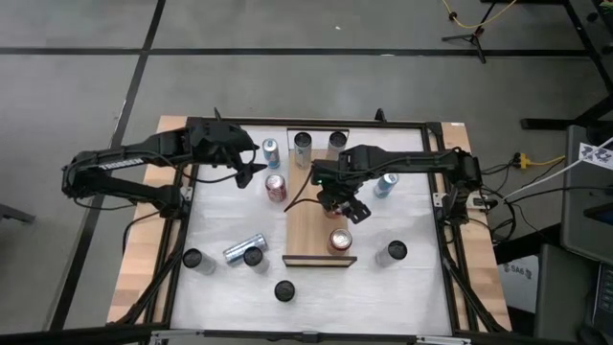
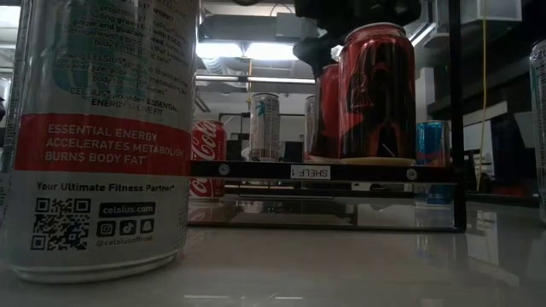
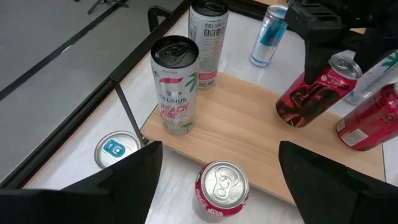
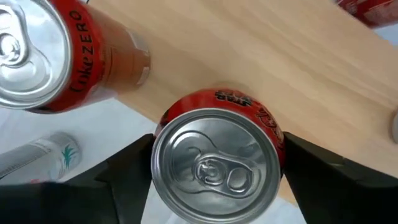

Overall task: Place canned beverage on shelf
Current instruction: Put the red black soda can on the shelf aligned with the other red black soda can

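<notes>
The shelf (image 1: pixel 308 225) is a light wooden plank on the white table, with its dark lip (image 1: pixel 319 260) at the near end. Two tall cans (image 1: pixel 303 144) (image 1: pixel 337 141) stand on its far end and a red can (image 1: pixel 340 240) stands by the lip. My right gripper (image 1: pixel 342 203) is over the middle of the shelf, shut on a red can (image 4: pixel 214 162). This can also shows in the left wrist view (image 3: pixel 314 93). My left gripper (image 1: pixel 251 174) is open and empty above the table left of the shelf, over a red Coke can (image 3: pixel 221 190) that stands beside the plank. My right gripper pinches the red can between its two fingers, on opposite sides of its wall just under the top rim (image 4: pixel 160 140). The fingers (image 4: pixel 127 171) come from above, pointing down. The can is upright over the plank (image 3: pixel 292 112). Its base touches the plank.
Blue cans (image 1: pixel 386 184) stand at the far left (image 1: pixel 271 150) and right of the shelf. A silver can (image 1: pixel 239 251) lies on its side at the near left, among upright cans (image 1: pixel 193 259) (image 1: pixel 284 290) (image 1: pixel 393 251). A black frame (image 1: pixel 182 220) rims the table. A Celsius can (image 2: pixel 98 136) stands close to the low camera.
</notes>
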### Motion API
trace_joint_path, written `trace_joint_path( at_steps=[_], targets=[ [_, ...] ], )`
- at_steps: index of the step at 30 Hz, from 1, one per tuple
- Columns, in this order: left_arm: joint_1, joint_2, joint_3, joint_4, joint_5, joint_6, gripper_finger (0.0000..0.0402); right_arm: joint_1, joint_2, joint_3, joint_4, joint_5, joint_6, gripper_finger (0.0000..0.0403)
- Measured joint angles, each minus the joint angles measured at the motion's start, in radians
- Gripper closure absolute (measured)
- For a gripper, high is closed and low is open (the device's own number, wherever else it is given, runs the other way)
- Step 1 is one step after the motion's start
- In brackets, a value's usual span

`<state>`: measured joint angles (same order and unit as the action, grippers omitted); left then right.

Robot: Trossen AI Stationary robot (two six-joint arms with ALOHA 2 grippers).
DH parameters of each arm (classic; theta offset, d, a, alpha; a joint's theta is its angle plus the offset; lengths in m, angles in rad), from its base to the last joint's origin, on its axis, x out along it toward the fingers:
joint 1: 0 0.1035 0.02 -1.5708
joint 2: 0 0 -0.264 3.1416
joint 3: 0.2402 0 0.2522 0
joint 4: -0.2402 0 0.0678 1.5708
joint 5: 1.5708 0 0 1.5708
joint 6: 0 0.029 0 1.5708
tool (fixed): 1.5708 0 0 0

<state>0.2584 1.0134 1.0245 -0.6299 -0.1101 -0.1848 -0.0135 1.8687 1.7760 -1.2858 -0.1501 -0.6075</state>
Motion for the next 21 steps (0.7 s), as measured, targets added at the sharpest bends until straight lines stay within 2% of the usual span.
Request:
trace_joint_path(
  at_steps=[7, 15, 21],
  targets=[
    [0.000, 0.002, 0.000, 0.000, 0.000, 0.000, 0.0088, 0.000, -0.002, 0.001, 0.038, 0.000, 0.000, 0.0062],
    [-0.002, 0.002, 0.000, 0.007, 0.000, 0.000, 0.0088, 0.000, -0.002, 0.001, 0.059, 0.010, 0.000, 0.0059],
    [-0.023, 0.002, 0.000, 0.127, 0.000, 0.001, 0.0088, 0.001, -0.002, 0.036, 0.042, 0.079, -0.001, 0.0059]
  ],
)
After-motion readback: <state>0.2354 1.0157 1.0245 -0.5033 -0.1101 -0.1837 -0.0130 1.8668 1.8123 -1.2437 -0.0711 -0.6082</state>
